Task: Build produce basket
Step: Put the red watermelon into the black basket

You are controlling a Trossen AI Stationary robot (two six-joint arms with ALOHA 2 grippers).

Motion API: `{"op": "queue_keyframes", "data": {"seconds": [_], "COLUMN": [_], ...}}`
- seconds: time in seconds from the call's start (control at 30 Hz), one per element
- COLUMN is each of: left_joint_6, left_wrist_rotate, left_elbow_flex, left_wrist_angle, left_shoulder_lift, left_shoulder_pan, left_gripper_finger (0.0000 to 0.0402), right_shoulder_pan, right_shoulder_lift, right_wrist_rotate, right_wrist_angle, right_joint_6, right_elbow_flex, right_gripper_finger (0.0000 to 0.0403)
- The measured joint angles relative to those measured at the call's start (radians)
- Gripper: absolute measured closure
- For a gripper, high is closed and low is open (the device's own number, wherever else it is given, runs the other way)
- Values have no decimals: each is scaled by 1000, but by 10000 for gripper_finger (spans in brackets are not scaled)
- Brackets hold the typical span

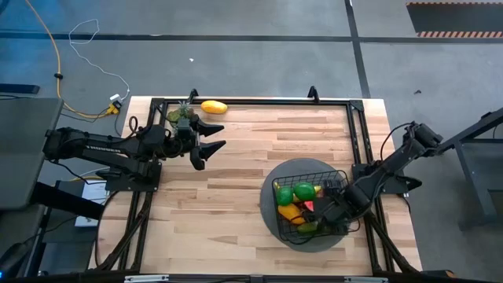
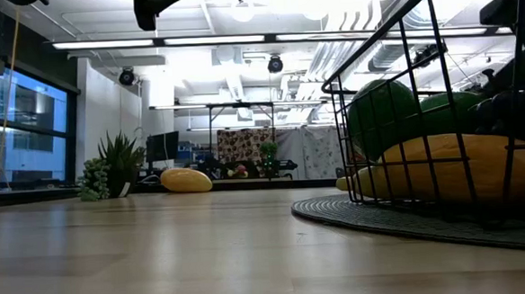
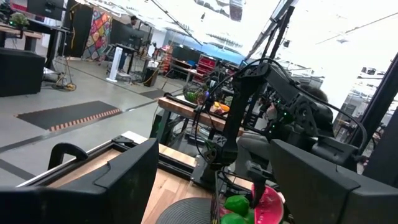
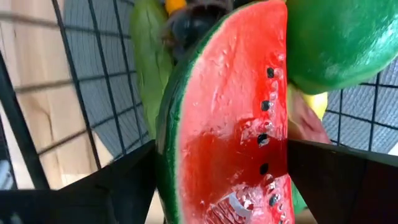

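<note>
Right gripper [image 1: 330, 206]: reaches into basket [image 1: 343, 178] on mat [image 1: 271, 216]; fingers clamped on watermelon slice [image 4: 230, 124].
Left gripper [image 1: 206, 142]: raised above table [image 1: 236, 189], fingers apart, empty.
Mango [image 1: 214, 107]: far edge.

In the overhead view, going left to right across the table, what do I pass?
Left hand, held above the wood with its fingers apart → yellow mango at the far edge → black wire basket with fruit on the round grey mat → right hand, reaching into the basket.
</note>
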Motion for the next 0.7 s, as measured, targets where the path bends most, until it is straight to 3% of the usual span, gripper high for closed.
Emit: {"op": "queue_keyframes", "data": {"seconds": [0.33,0.7], "left_joint_6": [0,-1], "left_wrist_rotate": [0,0], "left_elbow_flex": [0,0], "left_wrist_angle": [0,0], "left_shoulder_lift": [0,0], "left_shoulder_pan": [0,0], "left_gripper_finger": [106,106], "right_shoulder_pan": [69,71], "right_shoulder_lift": [0,0], "right_wrist_rotate": [78,62], "right_wrist_angle": [11,11], "right_joint_6": [10,58], "right_elbow_flex": [0,0], "right_gripper_finger": [96,95]}}
